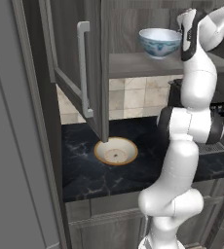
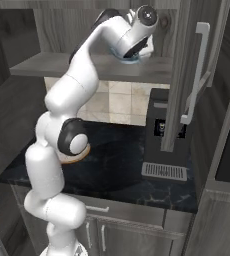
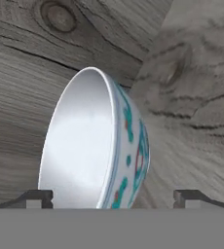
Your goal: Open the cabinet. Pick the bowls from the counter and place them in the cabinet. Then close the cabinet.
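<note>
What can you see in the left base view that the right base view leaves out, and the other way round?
Left base view alone: the whole cream bowl on the counter, and the patterned bowl in full on the cabinet shelf. Right base view alone: a fuller look at the dark machine on the counter, and the open right door; there the arm covers most of both bowls. Both share the counter, tiled backsplash, shelf and arm.

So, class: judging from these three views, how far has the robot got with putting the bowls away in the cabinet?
Done: the cabinet is open, and the patterned bowl sits on its shelf. In hand: nothing is gripped; the gripper is open, its fingertips either side of that bowl. Left: the cream bowl is on the counter and must go up, then the doors need closing.
</note>
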{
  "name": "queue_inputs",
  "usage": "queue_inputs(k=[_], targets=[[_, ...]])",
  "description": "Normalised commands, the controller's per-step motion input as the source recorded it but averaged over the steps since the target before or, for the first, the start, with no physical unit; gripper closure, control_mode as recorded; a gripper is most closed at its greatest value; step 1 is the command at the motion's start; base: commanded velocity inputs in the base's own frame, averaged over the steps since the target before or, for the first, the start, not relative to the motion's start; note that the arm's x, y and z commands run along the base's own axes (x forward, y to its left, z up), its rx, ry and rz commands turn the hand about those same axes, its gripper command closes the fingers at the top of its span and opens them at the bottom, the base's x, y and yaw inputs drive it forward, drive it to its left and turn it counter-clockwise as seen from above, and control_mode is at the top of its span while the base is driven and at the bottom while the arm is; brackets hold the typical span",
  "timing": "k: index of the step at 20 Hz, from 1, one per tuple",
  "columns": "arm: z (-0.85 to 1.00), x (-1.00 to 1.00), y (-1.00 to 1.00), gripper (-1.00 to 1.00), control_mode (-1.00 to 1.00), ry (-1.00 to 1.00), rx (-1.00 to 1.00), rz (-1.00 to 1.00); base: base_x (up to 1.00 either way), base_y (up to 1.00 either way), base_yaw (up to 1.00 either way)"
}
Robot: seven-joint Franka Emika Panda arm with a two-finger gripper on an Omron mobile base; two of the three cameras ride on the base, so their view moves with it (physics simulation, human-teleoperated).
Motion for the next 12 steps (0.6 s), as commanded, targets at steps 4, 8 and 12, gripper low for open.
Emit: queue_inputs(k=[4,8,12], targets=[[0.00,-1.00,-0.05,-1.00,-1.00,-0.33,0.00,0.01,0.00,0.00,0.00],[0.00,-1.00,-0.13,-1.00,-1.00,-0.43,0.00,0.07,0.00,0.00,0.00],[0.00,-1.00,-0.15,-1.00,-1.00,-0.46,0.03,0.09,0.00,0.00,0.00]])
